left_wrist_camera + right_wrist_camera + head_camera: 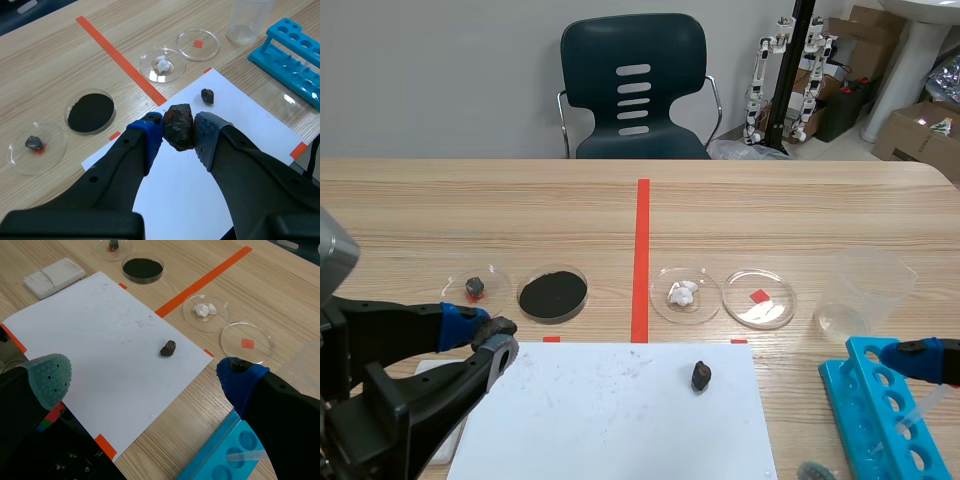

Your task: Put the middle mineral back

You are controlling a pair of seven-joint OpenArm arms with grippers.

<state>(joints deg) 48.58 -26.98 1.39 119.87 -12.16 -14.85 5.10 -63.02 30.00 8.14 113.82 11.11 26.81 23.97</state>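
My left gripper point(178, 139) is shut on a dark brown mineral point(178, 124), held above the left part of the white paper point(610, 410). A smaller dark mineral point(701, 375) lies on the paper toward its right side. Four petri dishes stand in a row beyond the paper. They hold a small grey mineral point(475, 287), black powder point(552, 293), a white mineral point(684, 294), and only a red square point(759, 298). My right gripper point(145, 380) is open and empty, at the far right above the blue test tube rack.
A clear plastic beaker point(865, 290) stands at the right behind a blue test tube rack point(885, 410). A white block point(55, 276) lies beside the paper's left edge. A dark chair point(635, 85) stands behind the table.
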